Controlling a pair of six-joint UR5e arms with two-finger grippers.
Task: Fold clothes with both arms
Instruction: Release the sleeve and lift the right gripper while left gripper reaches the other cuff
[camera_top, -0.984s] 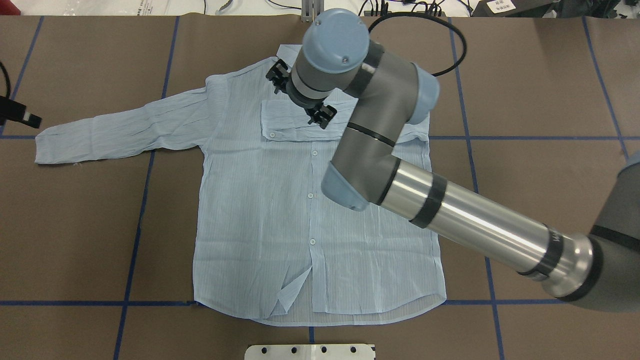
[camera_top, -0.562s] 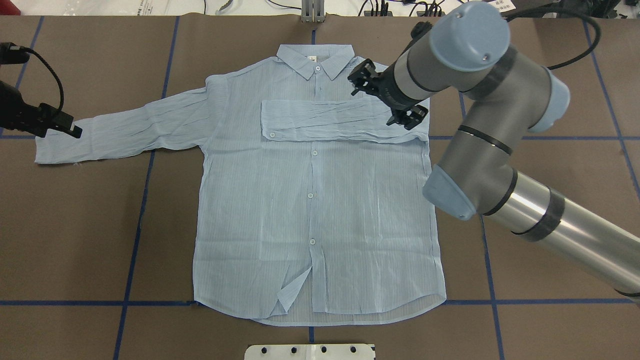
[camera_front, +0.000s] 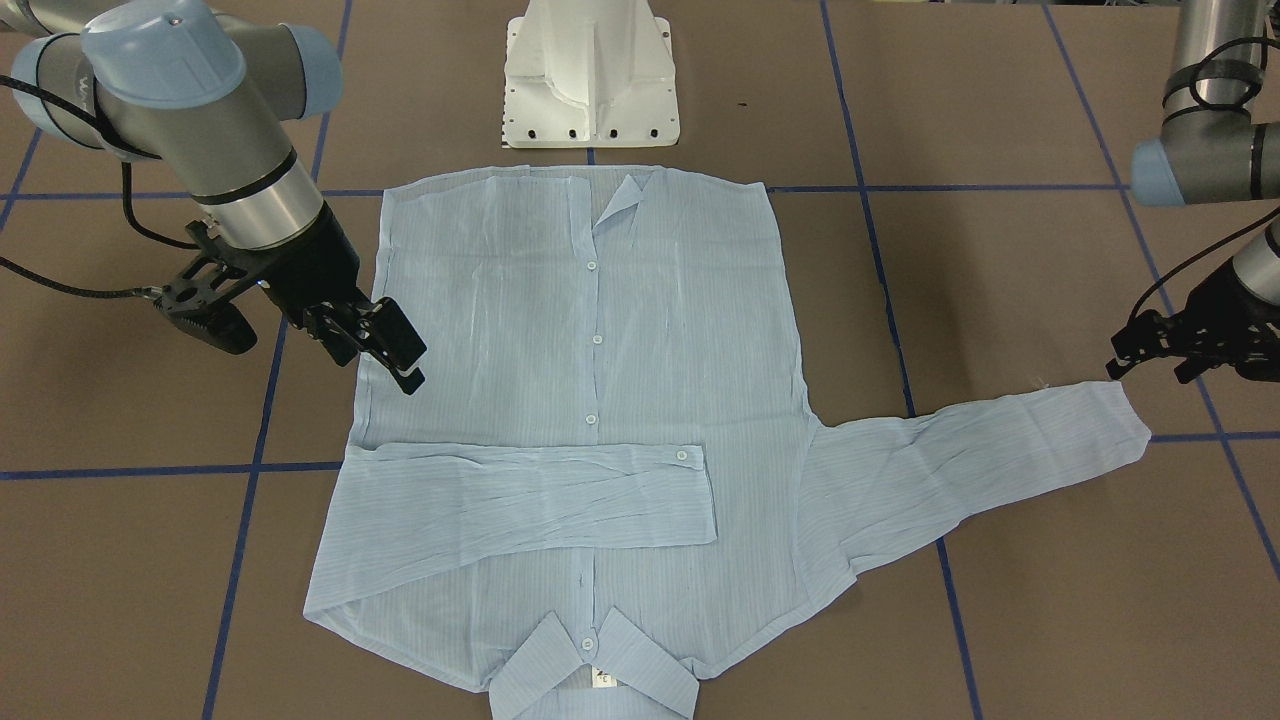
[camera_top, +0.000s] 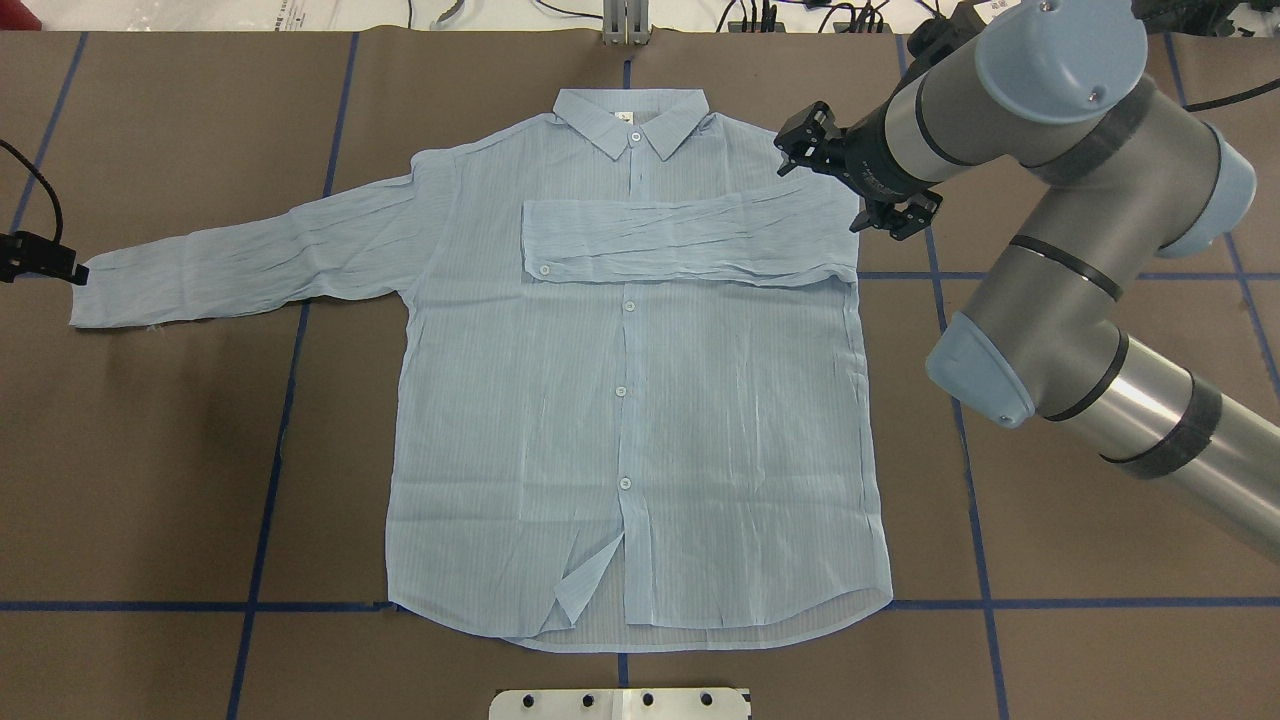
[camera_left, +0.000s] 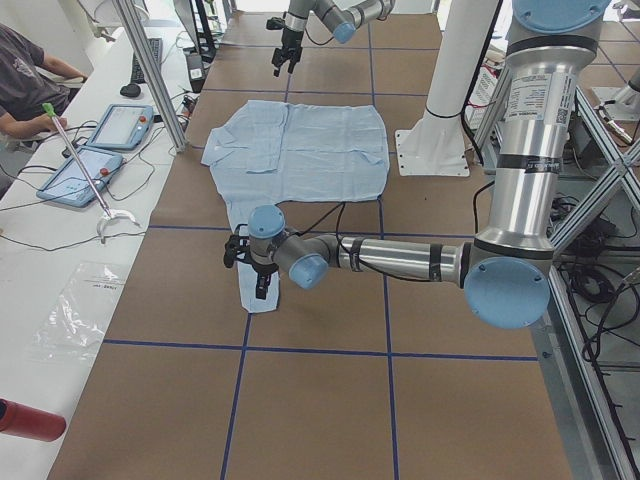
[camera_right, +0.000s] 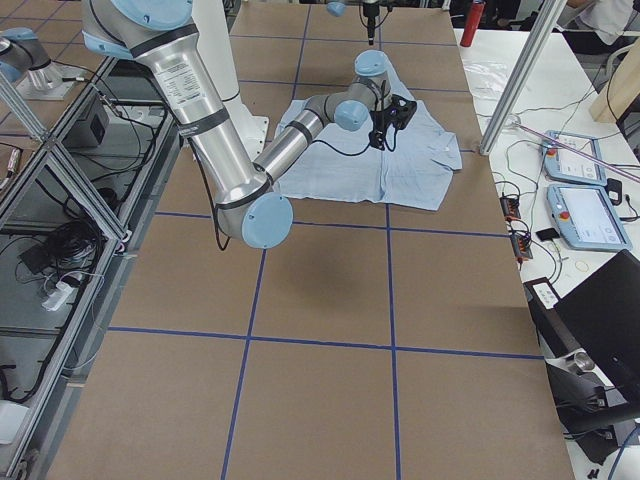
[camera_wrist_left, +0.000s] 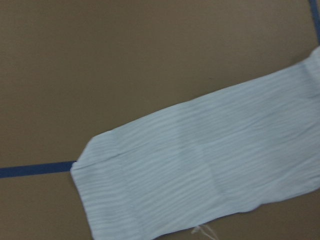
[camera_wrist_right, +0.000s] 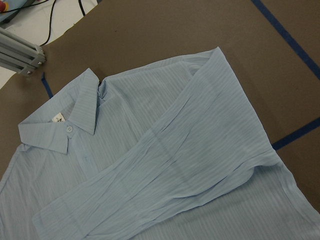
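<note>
A pale-blue striped button-up shirt (camera_top: 620, 400) lies flat and face up in the middle of a brown table (camera_top: 1050, 560) marked with blue tape lines (camera_top: 270, 470). It is buttoned down the front. The collar (camera_top: 630, 120) points away from the robot, and the hem sits near the robot's white base (camera_front: 590, 75). A small corner of the front (camera_top: 585, 590) is turned up near the hem.

The sleeve on the robot's right (camera_top: 680, 240) is folded across the chest, just below the collar. Its buttoned cuff ends a little past the row of buttons. The other sleeve (camera_top: 250, 260) stretches straight out toward the robot's left, slightly wrinkled, with its cuff (camera_wrist_left: 130, 195) lying flat on the table.

The right arm (camera_top: 1070, 210) reaches in from the robot's right and bends back toward the shirt. Its black hand (camera_front: 395, 355) hangs above the shirt's right edge, close to where the folded sleeve begins. The fingers are apart and hold nothing.

The left hand (camera_front: 1130, 355) is low, just beside the end of the outstretched cuff. Its fingers are apart and do not touch the cloth. Its wrist camera looks down on the cuff and bare table.

At a side desk beyond the table, a seated person (camera_left: 25, 85) has two tablets (camera_left: 100, 150) nearby.
</note>
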